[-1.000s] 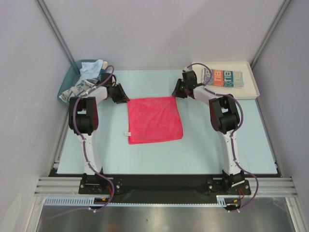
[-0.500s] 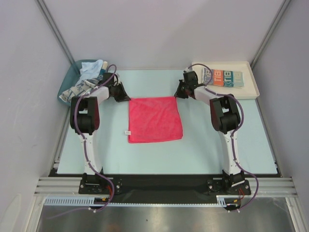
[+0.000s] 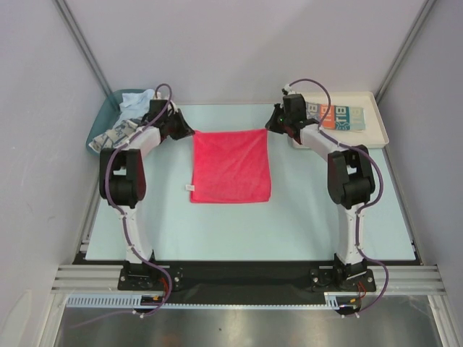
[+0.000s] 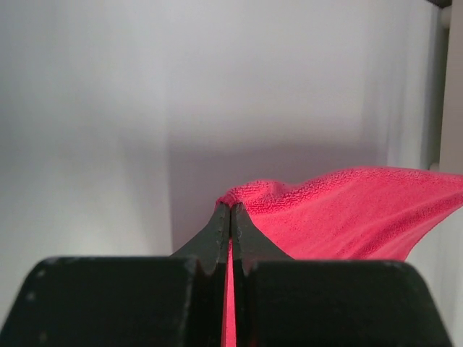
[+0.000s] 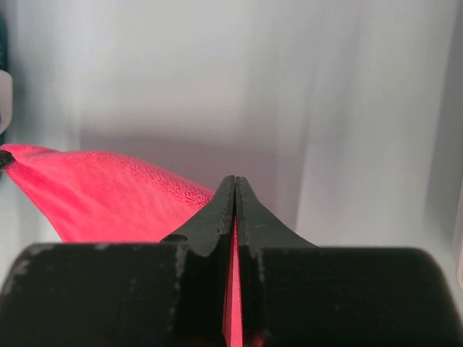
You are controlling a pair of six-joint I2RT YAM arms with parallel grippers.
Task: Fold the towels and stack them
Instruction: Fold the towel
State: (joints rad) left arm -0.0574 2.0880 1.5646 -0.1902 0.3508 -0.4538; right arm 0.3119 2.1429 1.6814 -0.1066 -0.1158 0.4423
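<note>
The red-pink towel [image 3: 230, 166] is spread open in the middle of the pale blue table [image 3: 311, 217], held by its two far corners, with its far edge stretched between them and sagging slightly in the middle. Its near edge looks to rest on the table, and a small white label [image 3: 190, 187] sticks out from its left edge near the front corner. The left tool [image 3: 185, 132] is clenched on the far left corner; in the left wrist view its dark fingers meet tip to tip with red cloth pinched between them and the fabric bunching up just past the tips. The right tool [image 3: 271, 126] is likewise clenched on the far right corner, and the right wrist view shows a thin line of red between its closed fingers, with the cloth spreading off to the left. Behind the left arm, a teal bin [image 3: 103, 119] at the table's far left corner holds a pale blue towel [image 3: 137, 103] and a patterned towel [image 3: 116, 134], both crumpled. At the far right corner, a white tray [image 3: 377, 134] carries a lettered towel [image 3: 334, 116], folded flat.
</note>
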